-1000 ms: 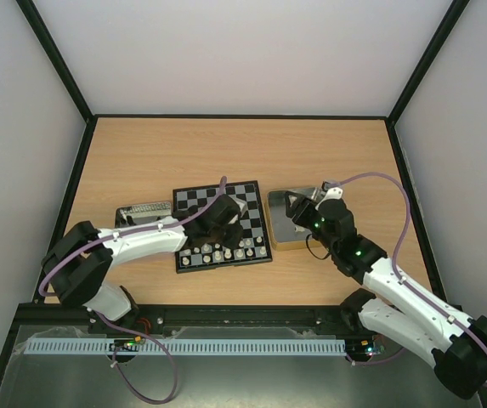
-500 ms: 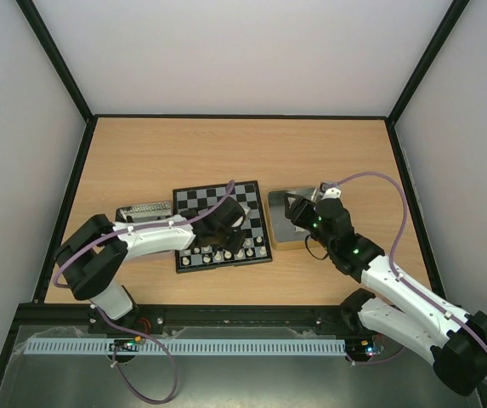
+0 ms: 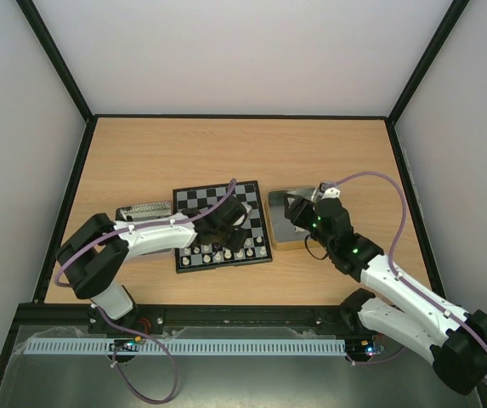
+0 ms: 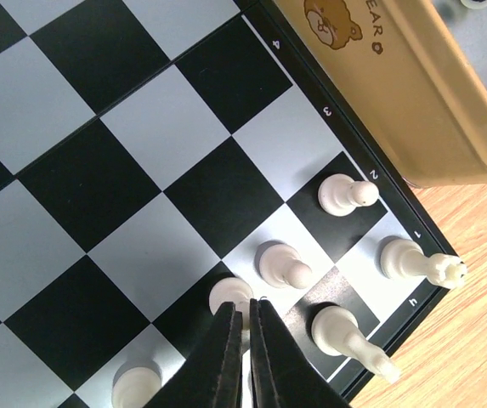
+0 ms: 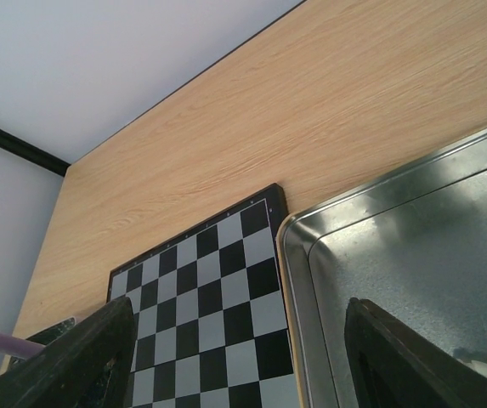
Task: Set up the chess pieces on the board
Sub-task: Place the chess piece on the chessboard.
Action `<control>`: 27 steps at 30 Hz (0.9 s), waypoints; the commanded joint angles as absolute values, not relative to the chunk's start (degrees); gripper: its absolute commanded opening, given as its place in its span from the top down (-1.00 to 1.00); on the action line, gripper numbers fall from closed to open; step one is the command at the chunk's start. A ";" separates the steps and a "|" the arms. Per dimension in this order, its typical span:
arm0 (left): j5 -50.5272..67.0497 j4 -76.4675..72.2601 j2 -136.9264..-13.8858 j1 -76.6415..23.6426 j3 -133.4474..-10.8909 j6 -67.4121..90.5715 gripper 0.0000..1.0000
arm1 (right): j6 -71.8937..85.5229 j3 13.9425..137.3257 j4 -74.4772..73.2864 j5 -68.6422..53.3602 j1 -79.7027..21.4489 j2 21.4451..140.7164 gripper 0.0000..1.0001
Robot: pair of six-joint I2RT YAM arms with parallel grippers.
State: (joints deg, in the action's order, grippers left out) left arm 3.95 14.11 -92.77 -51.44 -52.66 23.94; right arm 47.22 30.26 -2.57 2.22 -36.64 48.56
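2 grippers: the left gripper (image 4: 246, 304) is clenched, its fingers (image 4: 218, 365) pressed nearly flat together; the right gripper (image 5: 239, 310) is released, its fingers (image 5: 90, 357) spread wide with nothing between them.
Piece at fingers: 1 cream pawn (image 4: 229, 295) sits right at the left fingertips, touching them; we cannot tell whether its head is pinched.
Board: the board (image 3: 194, 201) lies mid-table. The left gripper is over its near right part, and the right gripper hangs above the tin (image 3: 277, 234) just beside the board's right edge.
Left wrist only: 3 other pawns (image 4: 345, 195) stand on nearby squares, a rook (image 4: 417, 259) on the corner square and a taller piece (image 4: 345, 331) next to it. The tin's cream outer wall carries a bear print.
Right wrist only: we see the tin's mirror-like floor and the board's far corner.
Materials: glossy black and silvery checks, smooth rounded chessmen, a pale wood-grain table (image 4: 472, 340), matte black fingers.
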 commanded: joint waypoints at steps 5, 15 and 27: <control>2.54 17.40 -91.77 -51.26 -52.83 22.55 0.94 | 47.90 30.83 -2.45 2.51 -36.83 49.11 -0.33; 3.38 17.25 -91.34 -51.29 -53.79 22.76 0.72 | 47.99 30.61 -2.23 1.77 -36.83 49.48 -0.32; 4.12 15.83 -94.90 -51.29 -55.64 22.44 0.50 | 48.03 30.24 -2.26 1.83 -36.85 49.48 -0.32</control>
State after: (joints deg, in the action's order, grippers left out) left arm 3.66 15.68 -92.90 -51.46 -54.08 22.94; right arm 47.70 30.26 -2.52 1.32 -36.64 49.30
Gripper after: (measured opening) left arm 0.256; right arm 0.662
